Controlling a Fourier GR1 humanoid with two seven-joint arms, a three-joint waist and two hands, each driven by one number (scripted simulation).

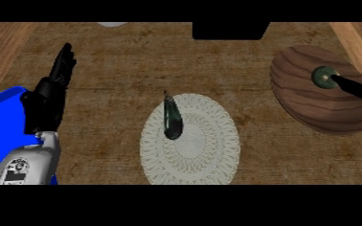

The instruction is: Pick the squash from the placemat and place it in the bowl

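The squash (172, 118), dark green, long and slim with a small stem at its far end, lies on the upper left part of the round white woven placemat (201, 151). Nothing touches it. The brown wooden bowl (311, 103) sits at the right edge of the counter, well to the right of the placemat. Inside the bowl is a small green round thing (324, 76) with the tip of my right hand reaching to it from the view's right edge; I cannot tell what it is. My left hand (50, 96) rests open at the far left, fingers up. Only the tip of my right hand shows.
A black block (231, 30) stands at the counter's back edge, right of centre. A pale round object (112, 24) peeks in at the back left. A blue shape (10, 106) lies behind my left forearm. Bare wooden counter (120, 76) separates placemat and bowl.
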